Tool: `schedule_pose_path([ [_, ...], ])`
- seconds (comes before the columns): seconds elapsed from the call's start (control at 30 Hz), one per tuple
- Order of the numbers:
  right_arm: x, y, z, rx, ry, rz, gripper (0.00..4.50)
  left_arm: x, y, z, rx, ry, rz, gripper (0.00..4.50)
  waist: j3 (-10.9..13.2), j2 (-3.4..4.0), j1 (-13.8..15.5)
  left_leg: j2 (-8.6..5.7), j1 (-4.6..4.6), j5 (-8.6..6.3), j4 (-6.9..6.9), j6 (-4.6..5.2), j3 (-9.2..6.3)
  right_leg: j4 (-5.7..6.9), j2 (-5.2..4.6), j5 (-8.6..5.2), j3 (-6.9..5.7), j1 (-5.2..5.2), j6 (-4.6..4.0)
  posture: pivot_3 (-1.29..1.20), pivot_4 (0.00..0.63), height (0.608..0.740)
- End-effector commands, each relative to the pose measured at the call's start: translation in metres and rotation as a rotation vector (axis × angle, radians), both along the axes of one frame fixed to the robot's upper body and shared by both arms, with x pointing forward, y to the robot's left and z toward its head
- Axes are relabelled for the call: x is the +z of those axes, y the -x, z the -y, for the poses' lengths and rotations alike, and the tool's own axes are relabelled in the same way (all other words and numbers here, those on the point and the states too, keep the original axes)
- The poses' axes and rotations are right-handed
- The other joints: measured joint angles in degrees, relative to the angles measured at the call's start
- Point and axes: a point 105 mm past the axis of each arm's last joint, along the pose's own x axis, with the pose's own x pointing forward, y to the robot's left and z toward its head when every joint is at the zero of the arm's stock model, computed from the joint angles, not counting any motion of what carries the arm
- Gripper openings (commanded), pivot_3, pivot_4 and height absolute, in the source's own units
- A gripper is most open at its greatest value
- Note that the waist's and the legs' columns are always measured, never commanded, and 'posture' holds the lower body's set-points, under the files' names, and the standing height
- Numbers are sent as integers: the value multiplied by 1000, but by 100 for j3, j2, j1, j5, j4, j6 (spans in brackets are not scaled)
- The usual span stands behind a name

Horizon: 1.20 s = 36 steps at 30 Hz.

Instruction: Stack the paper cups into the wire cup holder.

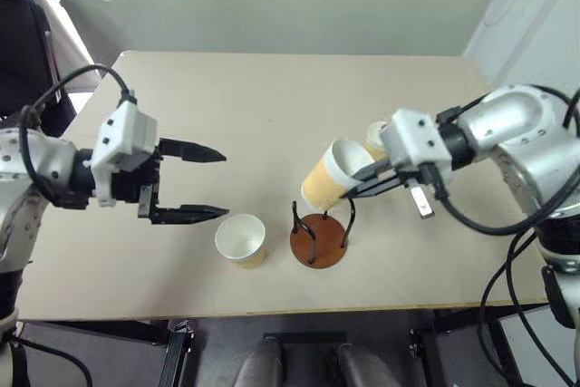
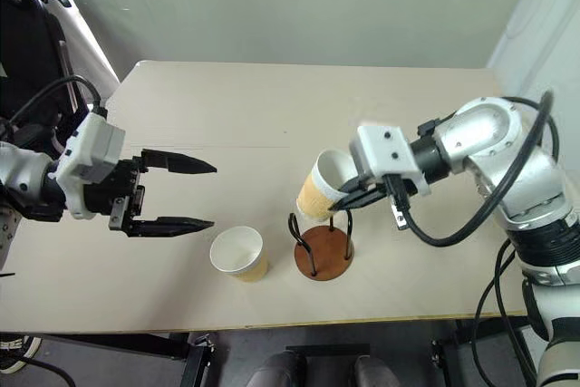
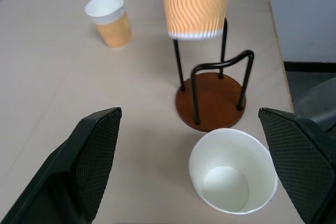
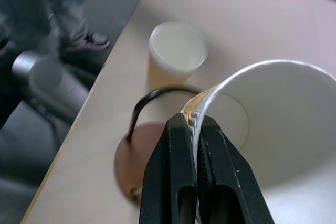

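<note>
Right gripper (image 4: 195,124): its fingers are pinching the rim of a paper cup (image 1: 331,174), holding it tilted just above the wire cup holder (image 1: 319,240).
Left gripper (image 1: 208,183): it is hovering with fingers spread apart, holding nothing, beside a second cup (image 1: 241,240).
Second cup: it is standing upright on the table (image 1: 227,106), just beside the holder's base.
Third cup (image 3: 109,20): the left wrist view is showing it whole, standing well apart beyond the holder; from the head it is peeking out behind the right gripper.

third paper cup (image 1: 377,138) — half-hidden behind right gripper (image 1: 355,189)
</note>
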Motion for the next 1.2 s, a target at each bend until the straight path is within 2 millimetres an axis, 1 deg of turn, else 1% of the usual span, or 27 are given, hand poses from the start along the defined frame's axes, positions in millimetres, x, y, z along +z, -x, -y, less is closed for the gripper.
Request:
schedule_pose_path([
  [0.03,5,5,1,34,19,27,38,12,8,2,-4,1,50,4500,-1,-2,-2,0,0,1,-1,-3,0,0,0,0,0,0,0,0,150,740],
  [0.1,0,5,1,38,37,25,38,12,10,0,6,-3,51,4500,-1,-1,-5,1,2,3,-3,-5,0,0,0,0,0,0,-2,0,150,740],
  [0.27,-5,4,-3,49,50,22,38,13,13,0,13,-4,50,4500,-1,-2,-5,2,4,4,-5,-6,0,2,0,3,-1,1,-7,0,150,740],
  [0.43,-10,-2,-8,35,62,33,38,11,9,-3,33,-18,53,4500,-1,-1,-9,3,7,6,-5,-8,-1,6,0,7,-2,0,-14,0,150,740],
  [0.47,-9,-4,-9,27,63,39,424,11,9,-3,33,-16,53,4500,-1,-1,-9,3,7,6,-5,-9,0,7,0,7,-3,0,-14,0,150,740],
  [0.5,-9,-6,-9,22,64,44,611,11,8,-3,33,-16,54,4500,-1,-1,-9,3,7,6,-5,-10,-1,7,0,8,-3,0,-15,0,150,740],
  [0.53,-9,-7,-10,19,66,47,931,11,8,-4,34,-16,54,4500,-1,-1,-9,3,7,7,-5,-10,0,7,0,9,-3,0,-17,0,150,740],
  [0.63,-7,-10,-9,11,64,59,2008,11,7,-5,40,-17,57,4500,-1,-1,-7,3,7,7,-7,-10,0,7,0,10,-4,-3,-19,0,150,740],
  [0.7,0,-17,-5,-16,50,82,2739,12,6,-7,50,-21,62,4500,-1,-1,-9,3,6,7,-7,-10,-1,6,0,10,-4,-3,-19,0,150,740],
  [0.8,17,-41,5,-118,14,136,3840,13,7,-8,54,-25,66,4500,-1,-1,-11,4,5,9,-10,-14,0,8,0,12,-4,-9,-23,0,150,740],
  [0.83,22,-55,11,-171,3,168,4230,13,8,-8,54,-25,67,4500,-1,-1,-8,4,5,11,-14,-17,-1,8,0,14,-4,-11,-25,0,150,740],
  [0.87,27,-68,17,-225,-4,193,4466,13,8,-8,54,-26,68,4500,-1,-1,-10,4,6,12,-17,-19,-1,8,0,14,-4,-11,-26,0,150,740],
  [0.93,29,-95,32,-330,9,223,4466,14,10,-8,54,-26,68,4500,-1,-1,-8,4,6,14,-23,-21,-1,9,0,18,-4,-17,-31,0,150,740],
  [0.97,23,-114,45,-408,48,251,4466,13,11,-7,53,-25,67,4500,-1,-1,-7,4,6,14,-26,-22,-1,10,0,19,-4,-20,-33,0,150,740],
  [1.0,18,-126,55,-455,82,271,4466,13,11,-7,52,-25,66,4500,-2,-3,0,4,5,15,-29,-23,-1,11,0,19,-4,-23,-35,0,150,740],
  [1.07,-2,-148,73,-539,181,308,4466,12,12,-7,56,-22,67,4500,-2,-3,8,4,4,17,-40,-26,-3,12,0,25,-5,-31,-43,0,150,740],
  [1.13,-22,-162,86,-588,267,333,4466,12,13,-8,72,-23,69,4500,-2,-3,9,6,2,17,-52,-27,-4,11,0,26,-7,-37,-46,0,150,740],
  [1.2,-35,-166,92,-604,312,326,4466,11,15,-8,79,-26,67,4500,2,3,2,8,0,19,-62,-32,-3,15,0,27,-8,-48,-48,0,150,740],
])
